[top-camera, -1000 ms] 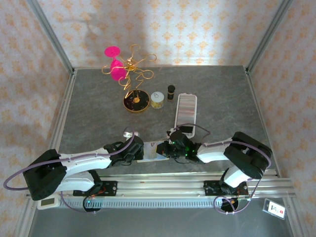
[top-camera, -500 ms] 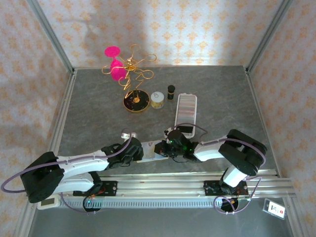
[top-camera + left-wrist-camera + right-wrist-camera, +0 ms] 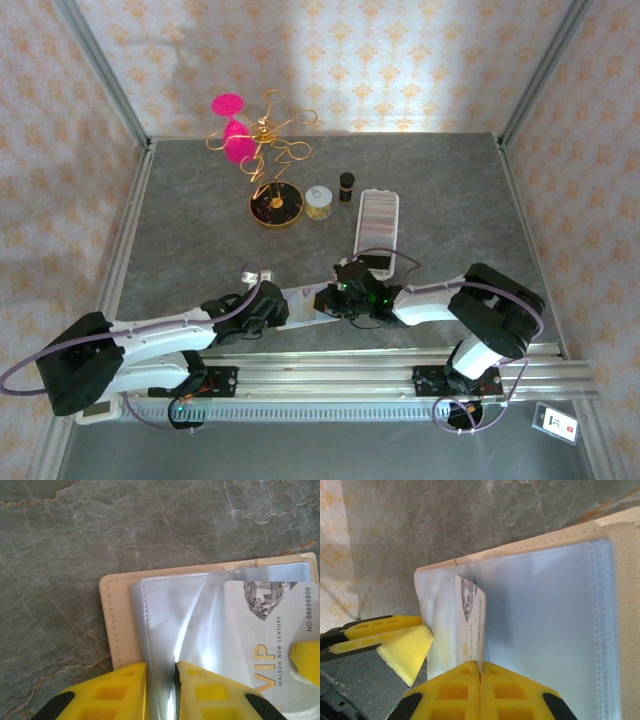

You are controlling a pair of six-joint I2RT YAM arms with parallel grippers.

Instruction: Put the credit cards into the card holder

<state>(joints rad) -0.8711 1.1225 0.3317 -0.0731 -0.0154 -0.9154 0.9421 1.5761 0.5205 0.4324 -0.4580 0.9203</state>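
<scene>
Credit card: "VIP", "NO 8888805"

The left gripper is part open over a clear sleeve of the beige card holder, which is lying open on the grey bench. A whitish VIP credit card is lying across the sleeve's right part, with another yellow fingertip sitting at its lower right edge.

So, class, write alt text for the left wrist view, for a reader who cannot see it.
The left pincer is part open over a clear sleeve of the open beige card holder on a grey table. A whitish VIP card with a diamond picture lies against the sleeves at right.
</scene>
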